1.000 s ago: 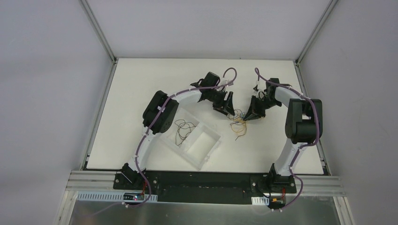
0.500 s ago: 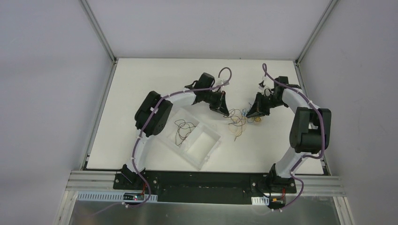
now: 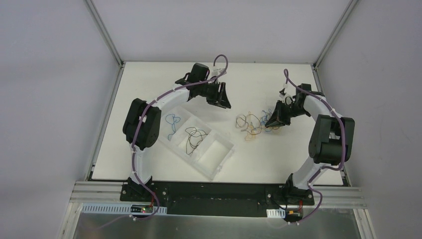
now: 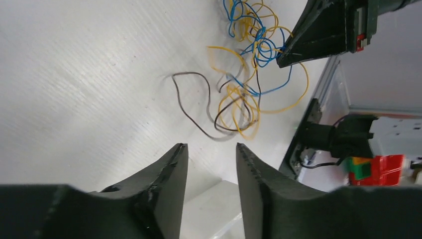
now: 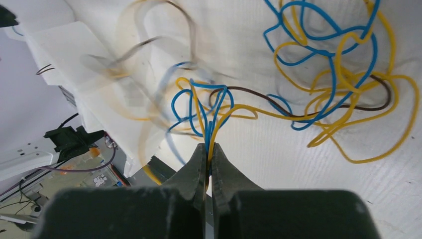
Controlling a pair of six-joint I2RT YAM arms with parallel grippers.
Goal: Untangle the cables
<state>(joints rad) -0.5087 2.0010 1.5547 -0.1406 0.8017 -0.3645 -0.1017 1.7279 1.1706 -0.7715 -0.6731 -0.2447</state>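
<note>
Top view: we are seeing the cables [image 3: 251, 127] lying tangled on the table [image 3: 149, 84], right of the tray [image 3: 223, 160]. Left wrist: the left gripper [image 4: 209, 164] is hovering near them, fingers spread. Right wrist: the right gripper [image 5: 207, 154] is pinching blue and yellow strands.

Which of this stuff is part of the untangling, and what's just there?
Job:
- tangle
- blue cable and black cable, in the tray
- right gripper, shut on tangle strands
- left gripper, open, empty

Not the job:
- purple hoses on the arms
- table
</note>
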